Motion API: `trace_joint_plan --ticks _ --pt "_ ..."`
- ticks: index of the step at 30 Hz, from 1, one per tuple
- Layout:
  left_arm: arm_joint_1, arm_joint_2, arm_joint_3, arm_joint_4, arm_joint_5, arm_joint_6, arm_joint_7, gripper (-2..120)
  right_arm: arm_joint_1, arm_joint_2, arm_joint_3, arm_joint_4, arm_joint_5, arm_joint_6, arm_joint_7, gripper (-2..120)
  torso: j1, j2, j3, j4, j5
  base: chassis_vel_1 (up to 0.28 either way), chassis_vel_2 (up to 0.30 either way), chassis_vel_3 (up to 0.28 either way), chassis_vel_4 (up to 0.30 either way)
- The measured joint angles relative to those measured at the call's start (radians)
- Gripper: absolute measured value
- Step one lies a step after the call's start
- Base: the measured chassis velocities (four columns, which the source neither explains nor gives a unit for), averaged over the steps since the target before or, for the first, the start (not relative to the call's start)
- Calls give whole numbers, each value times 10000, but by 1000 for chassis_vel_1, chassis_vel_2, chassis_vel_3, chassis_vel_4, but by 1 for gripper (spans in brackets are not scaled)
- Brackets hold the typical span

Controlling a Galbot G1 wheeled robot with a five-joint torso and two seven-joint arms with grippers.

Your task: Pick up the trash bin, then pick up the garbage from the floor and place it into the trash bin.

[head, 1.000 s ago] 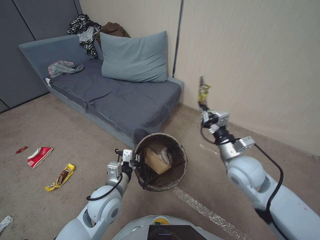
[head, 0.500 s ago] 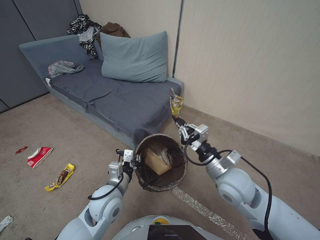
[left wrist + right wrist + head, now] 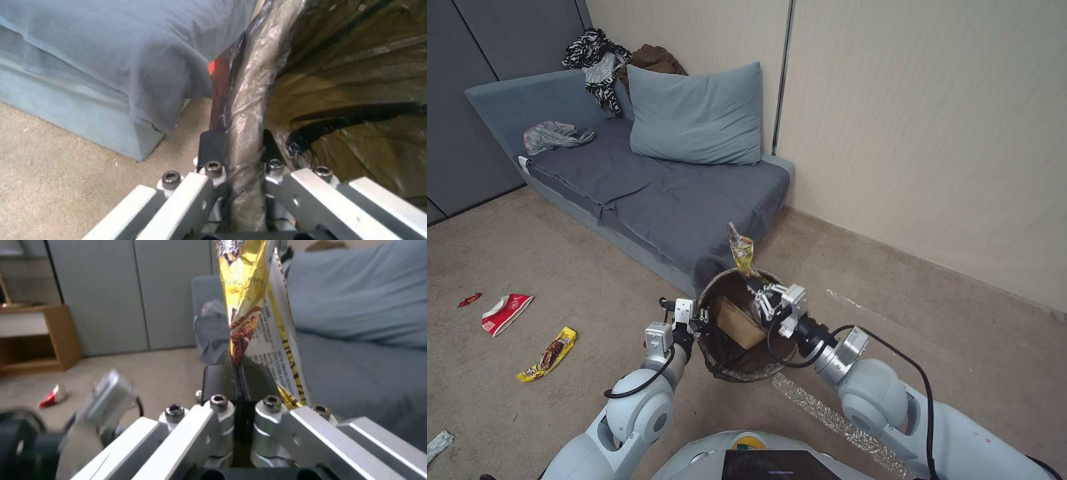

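Over the trash bin (image 3: 720, 363), gripped by the left pincer (image 3: 699, 325), the right pincer (image 3: 758, 289) pinches a yellow wrapper (image 3: 741, 251) upright.

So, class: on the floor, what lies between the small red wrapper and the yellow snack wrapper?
In the head view, a red-and-white wrapper lies between the small red wrapper and the yellow snack wrapper.
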Motion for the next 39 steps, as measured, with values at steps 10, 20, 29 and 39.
trace_joint_plan --ticks 10,20,29,39 --pt "-12 -18 -68 -65 -13 15 -9 0 -284 -73 -1005 -767 -503 133 25 0 0 0 0 -1 0 0 0 0 0" --pt "-23 -39 -68 -99 -35 11 -15 0 -393 -137 -1411 -1559 -831 212 105 0 0 0 0 -1 0 0 0 0 0" --pt "-16 1 -48 -124 -57 7 -14 0 -291 -59 -1417 -1953 -962 146 359 10 0 0 0 -1 1 0 0 0 0" --pt "22 15 -37 -156 -63 5 -15 0 -314 41 -1440 -2010 -1075 93 628 45 0 0 0 -1 1 0 0 0 0"
